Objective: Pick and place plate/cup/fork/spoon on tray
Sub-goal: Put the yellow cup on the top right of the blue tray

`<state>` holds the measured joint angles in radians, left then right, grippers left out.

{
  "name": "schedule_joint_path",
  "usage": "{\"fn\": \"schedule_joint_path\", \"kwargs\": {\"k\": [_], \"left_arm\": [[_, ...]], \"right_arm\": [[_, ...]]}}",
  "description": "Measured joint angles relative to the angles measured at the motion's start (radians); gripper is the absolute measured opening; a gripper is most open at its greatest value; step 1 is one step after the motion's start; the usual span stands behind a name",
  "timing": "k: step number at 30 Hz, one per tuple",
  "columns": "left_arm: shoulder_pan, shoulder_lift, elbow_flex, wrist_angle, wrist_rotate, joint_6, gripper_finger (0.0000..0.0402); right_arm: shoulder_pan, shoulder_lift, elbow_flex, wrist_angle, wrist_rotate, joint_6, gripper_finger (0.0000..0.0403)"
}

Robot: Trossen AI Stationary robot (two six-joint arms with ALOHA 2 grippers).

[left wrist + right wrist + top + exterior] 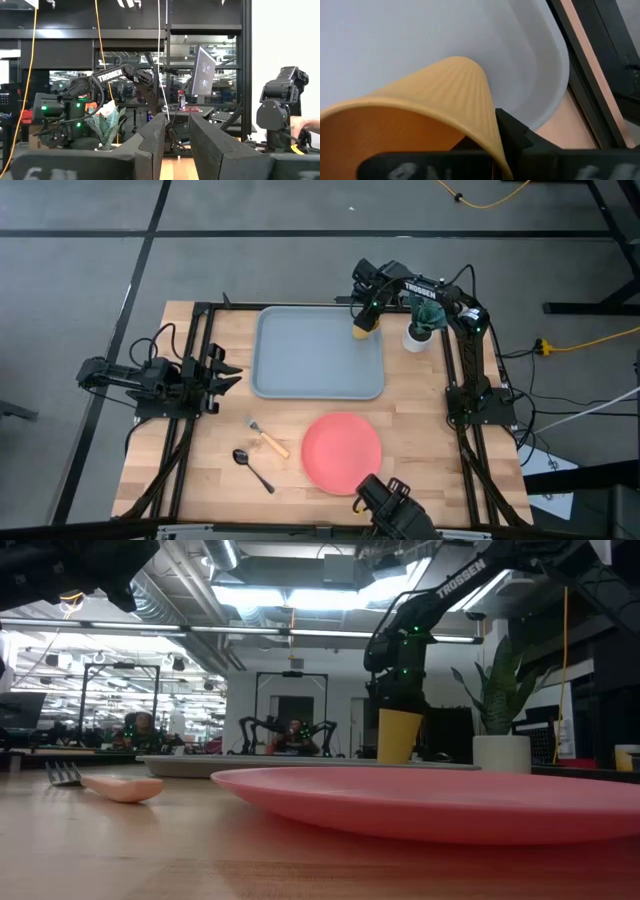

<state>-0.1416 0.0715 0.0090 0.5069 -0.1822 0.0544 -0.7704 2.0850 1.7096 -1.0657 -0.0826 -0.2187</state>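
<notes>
My right gripper (366, 318) is shut on the yellow-orange cup (362, 332) over the far right corner of the light blue-grey tray (300, 355). In the low view the cup (398, 735) stands upright with its base at about rim height of the tray (180, 766). The coral-pink plate (342, 452) lies flat on the table near the front edge. The fork (268, 439) and the dark spoon (254, 470) lie on the wood to its left. My left gripper (228, 373) is open and empty at the table's left edge. My right gripper holds the cup by its wall at the rim (490, 131), one finger (520, 140) outside the wall and a dark finger inside the mouth. The fingers come from above, pointing down. The cup hangs upright below them; whether its base touches the tray I cannot tell.
A white pot with a green plant (421, 330) stands just right of the tray's far right corner, close to my right arm. Black frame rails (465, 395) run along the table's left and right sides. People show in the room beyond the table (296, 730).
</notes>
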Motion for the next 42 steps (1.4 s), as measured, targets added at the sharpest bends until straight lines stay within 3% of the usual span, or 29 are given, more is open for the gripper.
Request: {"fn": "schedule_joint_path", "kwargs": {"k": [33, 37, 42], "left_arm": [[0.000, 0.000, 0.000, -0.002, 0.000, 0.000, 0.0080], [0.000, 0.000, 0.000, -0.002, 0.000, 0.000, 0.0080], [0.000, 0.000, 0.000, -0.002, 0.000, 0.000, 0.0080]], "right_arm": [[0.011, 0.000, 0.000, -0.016, 0.018, 0.055, 0.0029], [0.023, -0.001, 0.000, -0.039, 0.121, 0.060, 0.0046], [0.032, -0.001, 0.000, -0.043, 0.107, 0.057, 0.0076]]}}
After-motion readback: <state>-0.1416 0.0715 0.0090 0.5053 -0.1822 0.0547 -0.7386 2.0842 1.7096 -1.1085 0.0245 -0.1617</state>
